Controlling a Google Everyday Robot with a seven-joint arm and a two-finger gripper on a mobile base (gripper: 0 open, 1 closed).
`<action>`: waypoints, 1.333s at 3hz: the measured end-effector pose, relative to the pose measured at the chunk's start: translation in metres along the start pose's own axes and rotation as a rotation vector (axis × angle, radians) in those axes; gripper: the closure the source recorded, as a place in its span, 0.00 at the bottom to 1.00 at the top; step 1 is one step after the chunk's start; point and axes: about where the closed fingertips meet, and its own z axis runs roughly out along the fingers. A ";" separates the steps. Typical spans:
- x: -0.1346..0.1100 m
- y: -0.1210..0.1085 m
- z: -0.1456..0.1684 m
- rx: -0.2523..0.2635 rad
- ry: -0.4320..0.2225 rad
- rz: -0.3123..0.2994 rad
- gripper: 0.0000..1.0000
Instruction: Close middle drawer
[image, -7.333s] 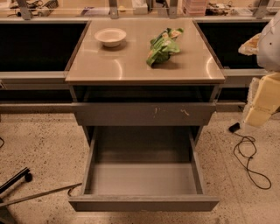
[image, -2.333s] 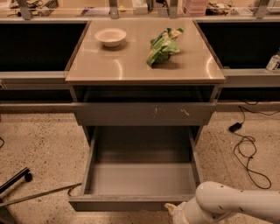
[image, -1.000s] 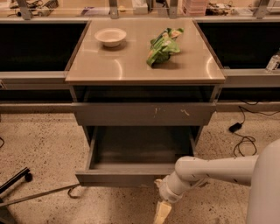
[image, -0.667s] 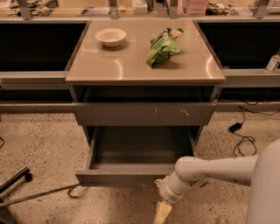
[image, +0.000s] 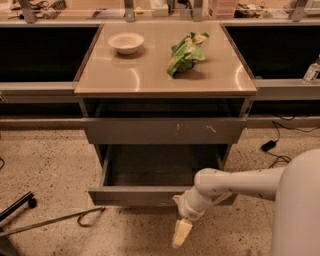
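The middle drawer (image: 135, 196) is the wide grey drawer with a plain front, low in the cabinet. It stands partly pulled out, and its smooth grey inside (image: 160, 167) shows. My gripper (image: 181, 233) hangs tip-down on the floor side of the drawer front, near its right half. Its pale fingers are apart and hold nothing. My white arm (image: 235, 182) reaches in from the right, with the wrist against the drawer's front panel.
Above is a grey drawer front with pale scratch marks (image: 165, 131), pushed in. The counter top (image: 140, 75) carries a white bowl (image: 125, 42) and a green bag (image: 186, 52). A black cable (image: 272, 145) lies on the floor at right and a black wheeled leg (image: 20, 205) at left.
The middle drawer has gone from fully pulled out to partly pushed in. My arm came in from the right to its front. Over the last second it has kept moving.
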 end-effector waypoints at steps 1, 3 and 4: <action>-0.046 -0.043 -0.014 0.032 0.028 -0.063 0.00; -0.046 -0.062 -0.018 0.061 -0.015 -0.073 0.00; -0.047 -0.087 -0.021 0.089 -0.091 -0.081 0.00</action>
